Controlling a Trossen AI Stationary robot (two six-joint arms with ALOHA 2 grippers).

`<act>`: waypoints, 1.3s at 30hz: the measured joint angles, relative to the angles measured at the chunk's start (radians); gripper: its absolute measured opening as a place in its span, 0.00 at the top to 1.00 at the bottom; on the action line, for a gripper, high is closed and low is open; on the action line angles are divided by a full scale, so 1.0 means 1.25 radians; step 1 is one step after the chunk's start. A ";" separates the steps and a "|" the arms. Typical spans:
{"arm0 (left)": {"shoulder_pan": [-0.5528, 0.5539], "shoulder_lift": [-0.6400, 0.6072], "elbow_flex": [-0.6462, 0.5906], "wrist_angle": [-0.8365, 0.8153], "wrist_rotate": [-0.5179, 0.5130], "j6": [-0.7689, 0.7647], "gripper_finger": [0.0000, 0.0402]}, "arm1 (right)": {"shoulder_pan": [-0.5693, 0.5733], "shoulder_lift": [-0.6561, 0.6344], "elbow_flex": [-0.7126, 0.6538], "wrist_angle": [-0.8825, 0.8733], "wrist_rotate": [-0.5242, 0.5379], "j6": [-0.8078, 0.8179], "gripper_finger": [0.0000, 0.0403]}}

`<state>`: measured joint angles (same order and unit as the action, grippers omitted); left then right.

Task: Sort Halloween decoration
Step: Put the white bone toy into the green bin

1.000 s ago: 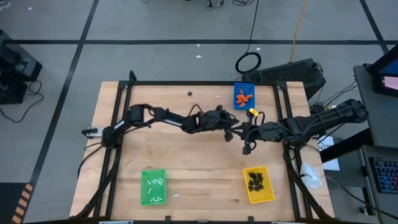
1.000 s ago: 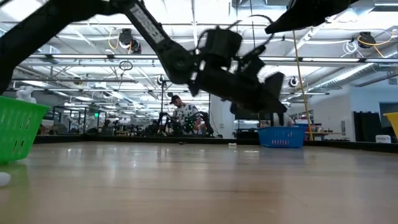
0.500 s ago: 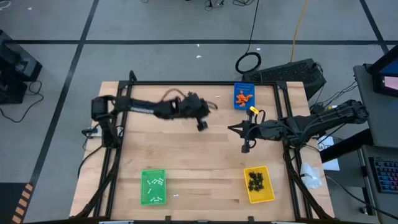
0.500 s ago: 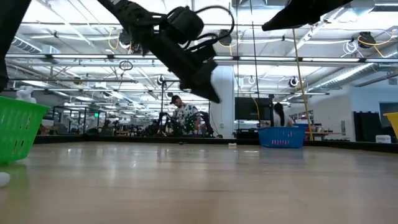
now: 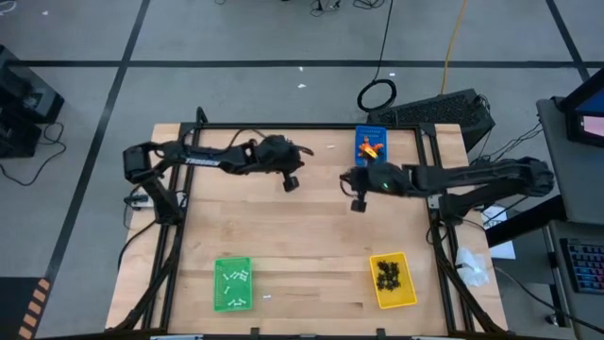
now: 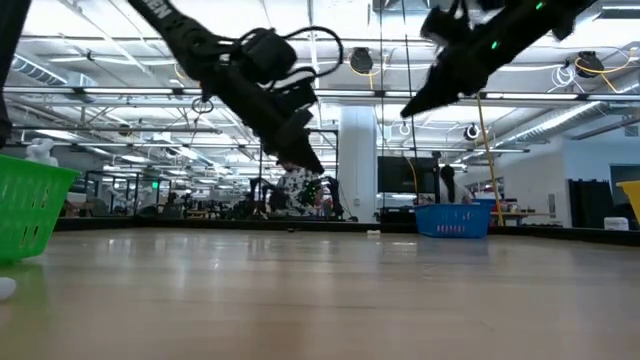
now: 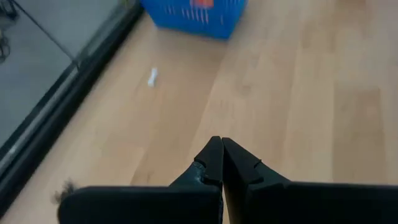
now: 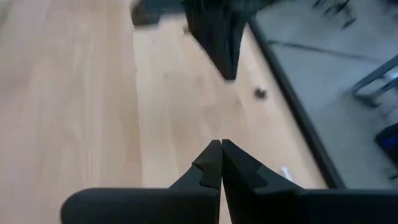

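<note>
Wooden table (image 5: 302, 246), left gripper (image 5: 291, 183) and right gripper (image 5: 357, 204) both aloft mid-table with fingers pressed together and empty, blue tray (image 5: 369, 145) far right holding orange lumps (image 5: 370, 147), yellow tray (image 5: 391, 280) near right with black spiders (image 5: 388, 274), green tray (image 5: 232, 283) near left with white bones (image 5: 234, 279), stray white bone (image 7: 152, 76) and black spider (image 8: 260, 93) loose by far edge.

Grey floor (image 5: 236, 38) with dark lines; bright ceiling lights (image 6: 600, 110) beyond.

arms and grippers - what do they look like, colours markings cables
Both arms are dark, jointed tubes with loose black cables. The left gripper and right gripper end in two black tapered fingers. The left arm carries white lettering; a green light glows on the right arm.
</note>
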<state>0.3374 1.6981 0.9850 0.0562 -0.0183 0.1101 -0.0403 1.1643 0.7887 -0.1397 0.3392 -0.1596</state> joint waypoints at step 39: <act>-0.082 -0.443 -0.576 0.473 -0.016 -0.084 1.00 | -0.514 0.813 0.777 -0.569 -0.333 -0.330 0.68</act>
<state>0.2352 1.1439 0.2648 0.6480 -0.0380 0.0053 -0.6827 2.1808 1.7601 -0.8509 -0.0773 -0.5725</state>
